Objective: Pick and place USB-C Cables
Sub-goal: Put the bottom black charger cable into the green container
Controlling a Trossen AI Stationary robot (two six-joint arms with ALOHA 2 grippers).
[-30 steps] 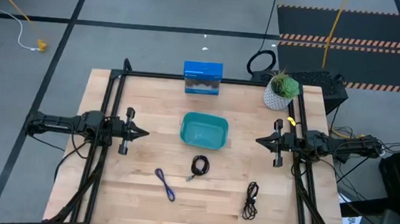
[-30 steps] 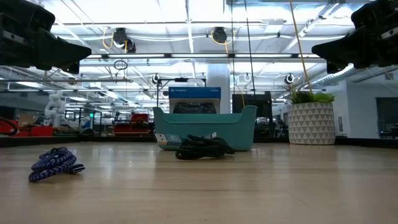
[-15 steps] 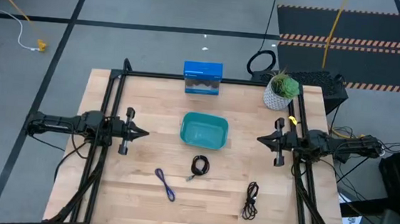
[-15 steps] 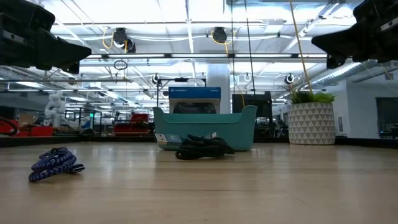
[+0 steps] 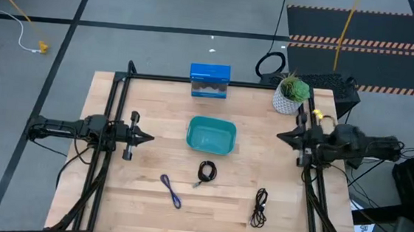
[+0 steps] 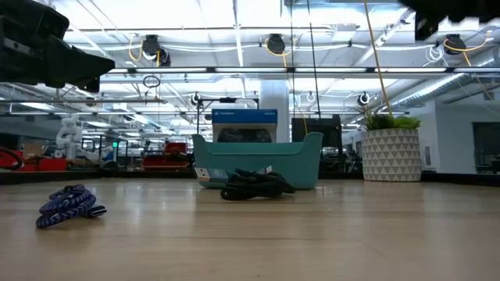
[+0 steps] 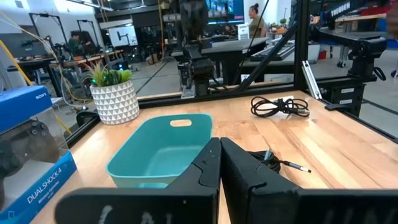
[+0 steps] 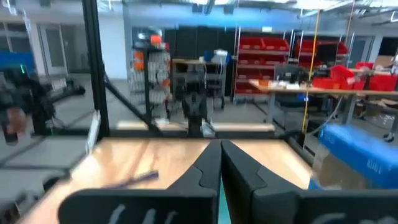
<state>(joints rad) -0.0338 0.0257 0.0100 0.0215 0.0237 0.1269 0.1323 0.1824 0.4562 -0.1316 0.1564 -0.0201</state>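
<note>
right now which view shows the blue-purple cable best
The low view: the blue-purple cable lies close and unobstructed. The high view shows it small but whole. Neither wrist view clearly shows it.

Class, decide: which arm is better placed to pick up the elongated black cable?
Probably the right: the elongated black cable lies on the right gripper's side, far from the left gripper.

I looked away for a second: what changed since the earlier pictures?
The right gripper pulled back toward its own table edge and rose, nearly leaving the low view. It grasped nothing. The left gripper, three cables and teal bin stayed put.
</note>
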